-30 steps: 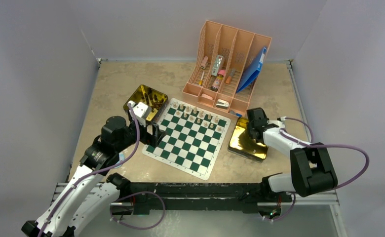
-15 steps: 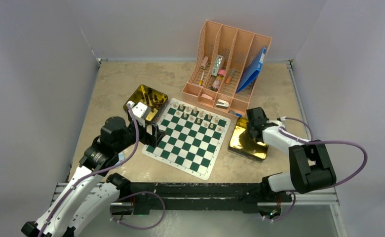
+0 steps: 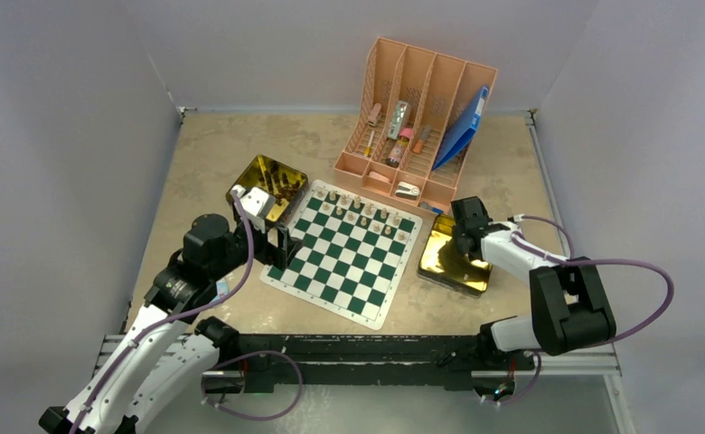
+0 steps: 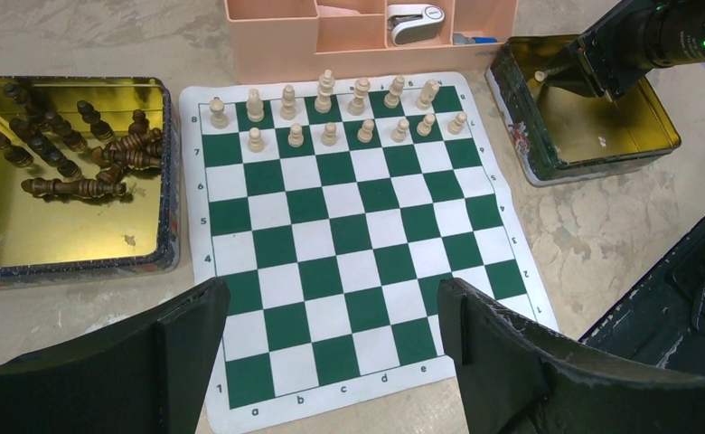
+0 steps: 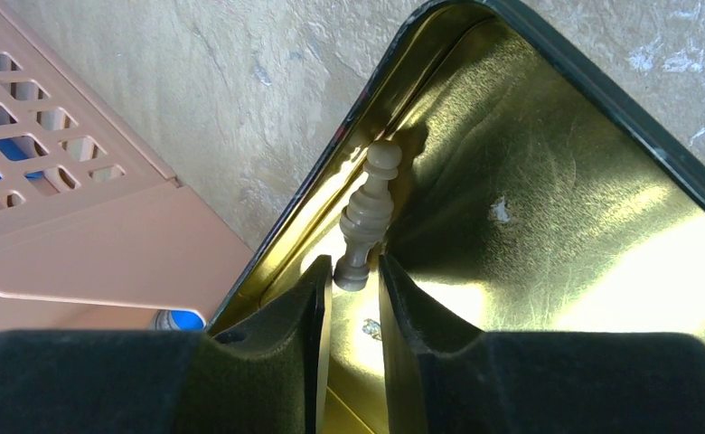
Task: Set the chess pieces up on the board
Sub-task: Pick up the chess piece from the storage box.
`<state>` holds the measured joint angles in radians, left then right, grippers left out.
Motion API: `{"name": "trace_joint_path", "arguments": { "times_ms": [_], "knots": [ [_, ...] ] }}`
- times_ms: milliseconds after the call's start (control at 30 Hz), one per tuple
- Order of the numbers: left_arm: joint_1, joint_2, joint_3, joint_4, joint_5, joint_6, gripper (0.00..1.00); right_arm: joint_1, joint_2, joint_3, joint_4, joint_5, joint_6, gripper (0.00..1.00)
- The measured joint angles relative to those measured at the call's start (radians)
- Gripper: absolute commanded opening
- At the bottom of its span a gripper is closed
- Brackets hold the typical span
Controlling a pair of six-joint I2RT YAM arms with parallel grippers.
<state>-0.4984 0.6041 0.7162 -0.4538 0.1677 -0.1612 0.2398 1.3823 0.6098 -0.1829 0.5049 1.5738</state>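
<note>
The green and white board lies mid-table, with pale tan chess pieces standing in its two far rows. Dark brown pieces lie in a heap in the gold tin at the board's left. My right gripper reaches into the gold tin at the board's right and is closing on the base of a pale tan piece, whose head points at the tin's corner. My left gripper hangs open over the board's near left part, holding nothing.
A pink desk organizer with markers, tubes and a blue folder stands just behind the board and the right tin. In the right wrist view its lattice wall is close to the tin's corner. Walls enclose the table on three sides.
The right arm's elbow has shifted slightly to the left while its gripper stays in the tin at the pale piece. The left arm has not moved.
</note>
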Motion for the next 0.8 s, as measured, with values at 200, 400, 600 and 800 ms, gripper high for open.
{"name": "trace_joint_path", "arguments": {
  "times_ms": [200,400,600,800],
  "knots": [
    [0.000,-0.005,0.000,0.000,0.000,0.000,0.85,0.000,-0.002,0.000,-0.007,0.001,0.000,0.27],
    [0.000,-0.007,0.000,0.000,0.000,0.000,0.85,0.000,-0.001,0.000,-0.007,0.002,0.000,0.26],
    [0.000,-0.009,0.000,0.000,0.000,0.001,0.85,0.000,0.024,0.019,-0.006,0.003,-0.003,0.24],
    [0.000,-0.009,0.000,-0.001,0.000,0.001,0.85,0.000,0.038,0.032,-0.007,0.003,-0.003,0.15]
  ]
}}
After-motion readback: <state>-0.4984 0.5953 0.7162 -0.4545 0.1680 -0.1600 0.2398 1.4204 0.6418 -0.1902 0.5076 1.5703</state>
